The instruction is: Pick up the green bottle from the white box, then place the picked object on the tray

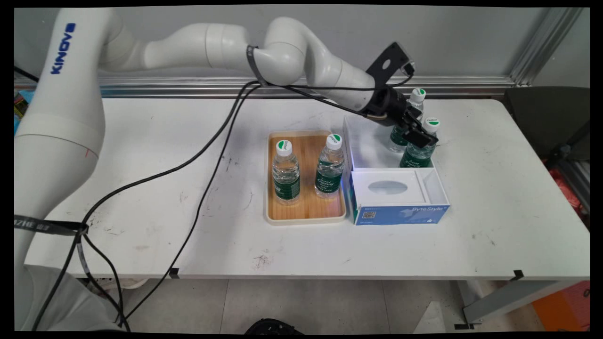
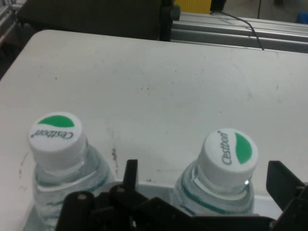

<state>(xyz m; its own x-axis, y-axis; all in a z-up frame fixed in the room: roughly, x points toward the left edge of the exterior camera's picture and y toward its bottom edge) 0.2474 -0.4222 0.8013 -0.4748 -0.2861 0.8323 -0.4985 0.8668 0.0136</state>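
Observation:
A white open-topped box (image 1: pixel 367 141) holds two upright water bottles with white caps and green labels. My gripper (image 1: pixel 420 136) reaches in from the left at the neck of the nearer bottle (image 1: pixel 417 157). In the hand view my gripper (image 2: pixel 207 178) is open and straddles that bottle (image 2: pixel 228 154). One finger (image 2: pixel 131 173) stands clear on its left and the other finger (image 2: pixel 284 185) on its right, neither touching it. The farther bottle (image 1: pixel 417 96) stands just behind; in the hand view this bottle (image 2: pixel 57 137) is outside the fingers on the left.
A wooden tray (image 1: pixel 306 214) left of the box carries two more upright bottles (image 1: pixel 286 172) (image 1: pixel 329 165). A blue and white tissue box (image 1: pixel 398 200) adjoins the white box's front. Black cables (image 1: pixel 207 150) trail across the left of the table. A dark chair (image 1: pixel 549 120) stands past the right end.

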